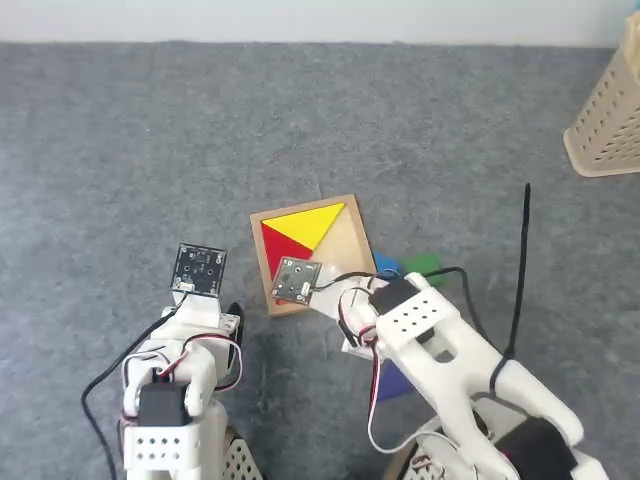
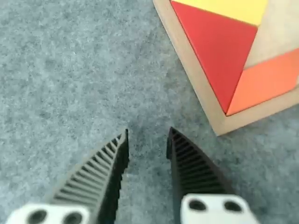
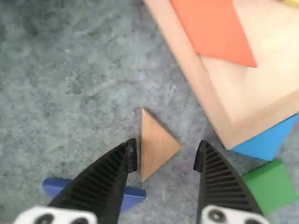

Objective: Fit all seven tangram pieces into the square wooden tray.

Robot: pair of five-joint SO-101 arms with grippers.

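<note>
Just outside the rim of the square wooden tray, a small pale wooden triangle lies flat on the grey carpet. The right gripper straddles it, its black ribbed fingers spread apart: one tip is close against the triangle's edge, the other a little off it.

A light blue piece lies against the tray's outer rim, with a green piece just beside it. A dark blue piece lies near the triangle, on the side away from the tray.

Inside the tray, a yellow triangle, a red triangle and an orange piece lie flat, and bare wooden floor shows beside the orange one.

The left gripper hangs over bare carpet near a tray corner, its jaws slightly parted with nothing between them.
</note>
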